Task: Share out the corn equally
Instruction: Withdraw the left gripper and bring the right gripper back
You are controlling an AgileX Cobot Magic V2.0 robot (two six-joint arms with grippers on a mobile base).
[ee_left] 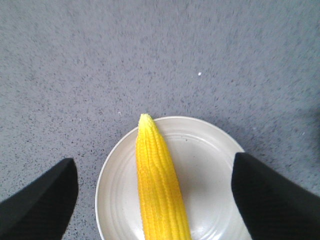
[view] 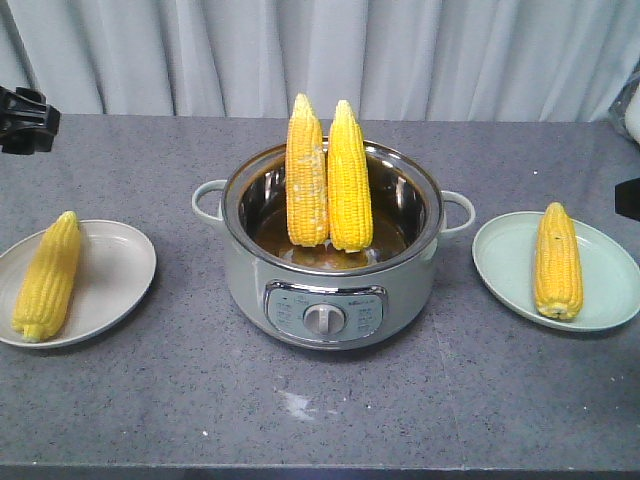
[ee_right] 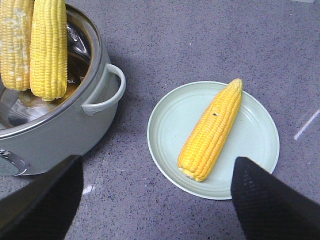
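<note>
Two corn cobs (view: pixel 306 175) (view: pixel 350 180) stand upright, tips up, side by side in the steel pot (view: pixel 250 290) at the table's middle. A third cob (view: pixel 47 278) lies on the white plate (view: pixel 120 270) at the left. A fourth (view: pixel 557 262) lies on the pale green plate (view: pixel 500 260) at the right. My left gripper (ee_left: pixel 154 162) hangs open above the white plate (ee_left: pixel 210 165), its fingers either side of that cob (ee_left: pixel 157 185) and apart from it. My right gripper (ee_right: pixel 157 161) is open above bare table, beside the green plate (ee_right: pixel 250 145) and its cob (ee_right: pixel 212 130).
The pot has side handles (ee_right: pixel 107 92) and a front control knob (view: pixel 323 319). A black part of my left arm (view: pixel 22 120) shows at the left edge, and a part of my right arm (view: pixel 628 198) at the right edge. Grey curtains hang behind the table.
</note>
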